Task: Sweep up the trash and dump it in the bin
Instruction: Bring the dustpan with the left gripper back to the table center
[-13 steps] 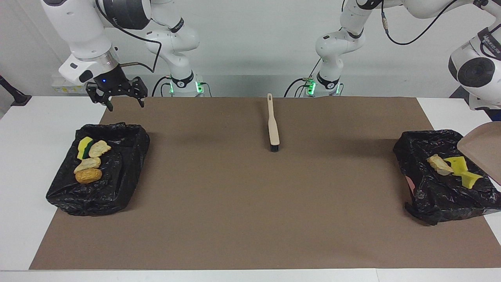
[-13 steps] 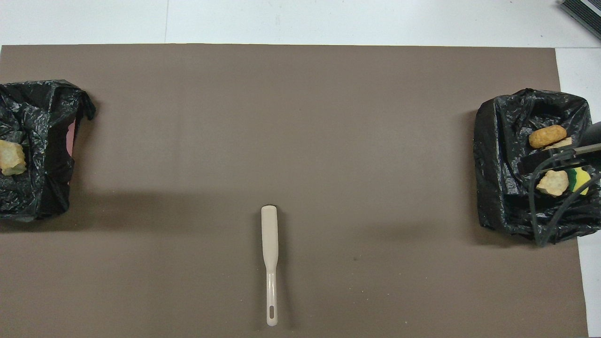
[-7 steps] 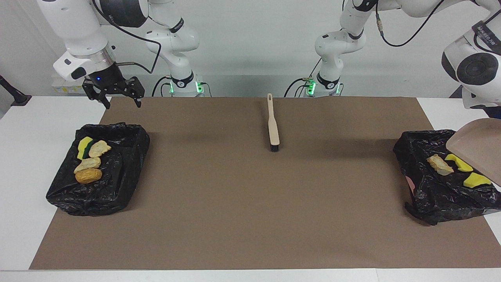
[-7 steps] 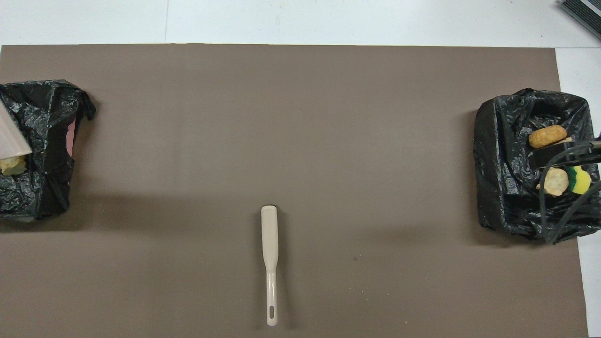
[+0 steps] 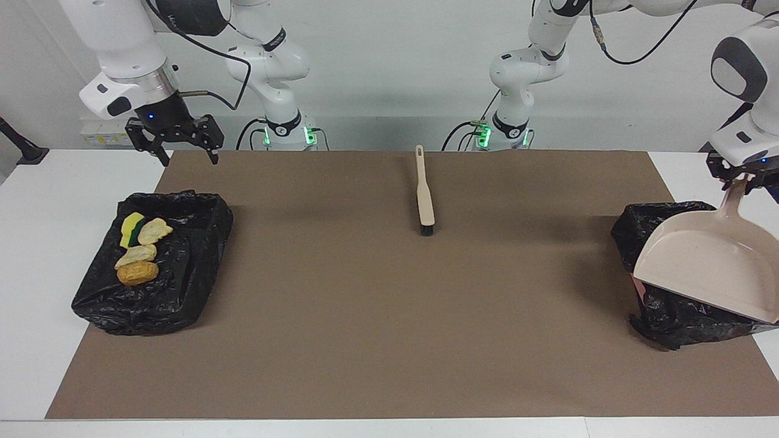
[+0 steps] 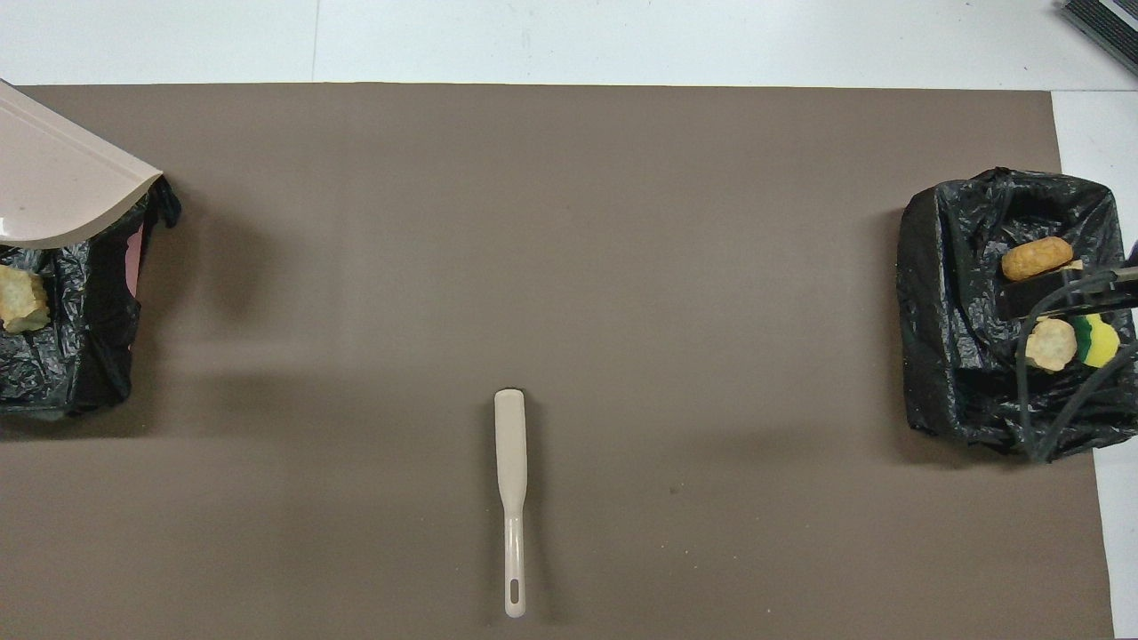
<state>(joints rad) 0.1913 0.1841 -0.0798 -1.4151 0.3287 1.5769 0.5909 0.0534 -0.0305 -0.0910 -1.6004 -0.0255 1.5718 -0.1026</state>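
A beige dustpan (image 5: 706, 267) (image 6: 53, 178) hangs tilted over the black-lined bin (image 5: 669, 316) (image 6: 80, 338) at the left arm's end, pan end down. My left gripper (image 5: 739, 175) is shut on its handle. The pan hides that bin's trash in the facing view; overhead, one pale bread chunk (image 6: 20, 298) shows inside. The other bin (image 5: 182, 274) (image 6: 951, 311), at the right arm's end, holds a yellow-green sponge (image 5: 131, 228), two bread chunks (image 5: 153, 231) and a bun (image 5: 137, 274) (image 6: 1036, 258). My right gripper (image 5: 190, 157) hangs open and empty above that bin.
A beige brush (image 5: 425, 194) (image 6: 510, 498) lies on the brown mat (image 5: 389, 316) midway between the bins, handle toward the robots, bristles away from them. White tabletop borders the mat at both ends.
The left arm has lowered and shifted the dustpan, so it now covers the bin's sponges and bread in the facing view. The right gripper has risen a little and drifted toward the table's end.
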